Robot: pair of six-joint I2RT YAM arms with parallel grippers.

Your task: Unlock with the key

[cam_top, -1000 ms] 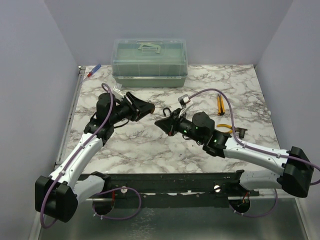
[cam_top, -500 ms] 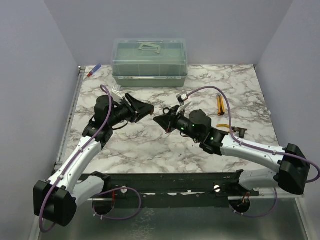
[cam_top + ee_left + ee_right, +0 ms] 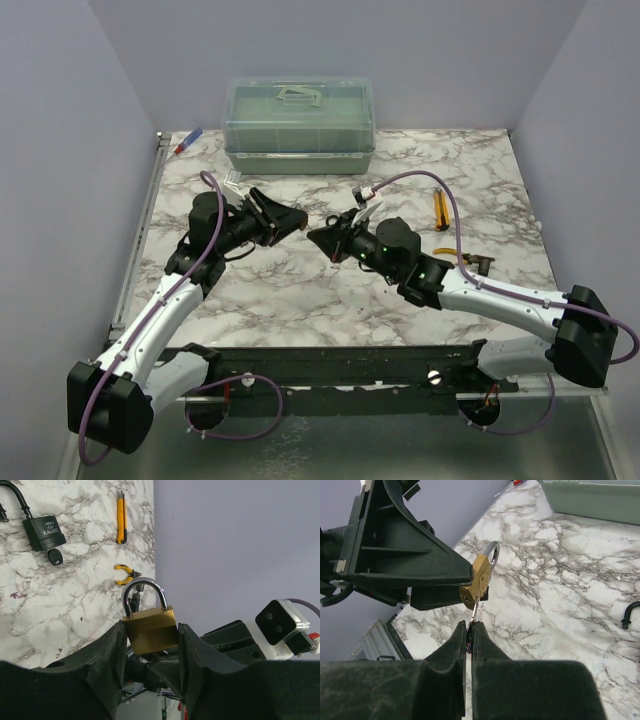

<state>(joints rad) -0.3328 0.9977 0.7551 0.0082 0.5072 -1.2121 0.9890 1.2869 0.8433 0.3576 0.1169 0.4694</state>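
Right wrist: R jaws pinch key (image 3: 474, 611), tip at brass padlock (image 3: 476, 582) clamped in L jaws; box (image 3: 298, 128) lid shut.

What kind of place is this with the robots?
Probably a robot lab's test booth: plain lilac walls box in a marble-patterned table, with a white left arm and right arm bolted at its near edge.
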